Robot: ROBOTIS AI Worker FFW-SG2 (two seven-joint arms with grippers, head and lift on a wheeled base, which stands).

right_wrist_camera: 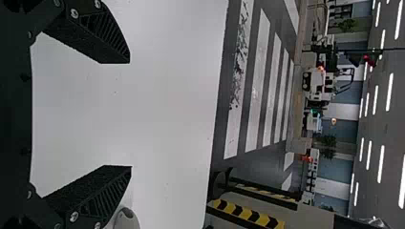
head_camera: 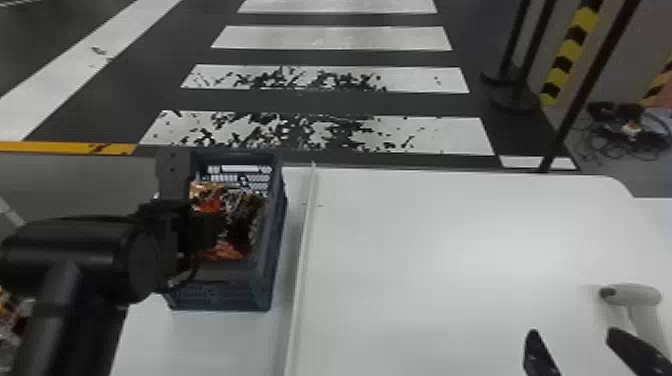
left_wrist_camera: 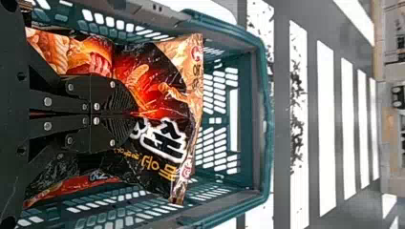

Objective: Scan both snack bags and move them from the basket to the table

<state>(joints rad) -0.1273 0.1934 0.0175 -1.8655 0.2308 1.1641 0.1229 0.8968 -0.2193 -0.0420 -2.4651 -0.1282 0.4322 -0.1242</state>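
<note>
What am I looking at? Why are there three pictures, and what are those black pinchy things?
It's a robot with two black arms, and each arm ends in a pinching tool. One picture looks down from its head. The other two come from cameras on its wrists, so they look turned sideways.

The left tool is inside the blue-green basket, shut and seemingly pinching a shiny snack bag. The right tool is open and empty, over the white table. The basket sits on that table's left side. At the right lies a pale rounded thing, maybe the scanner. Outside, there's a striped crossing.
</note>
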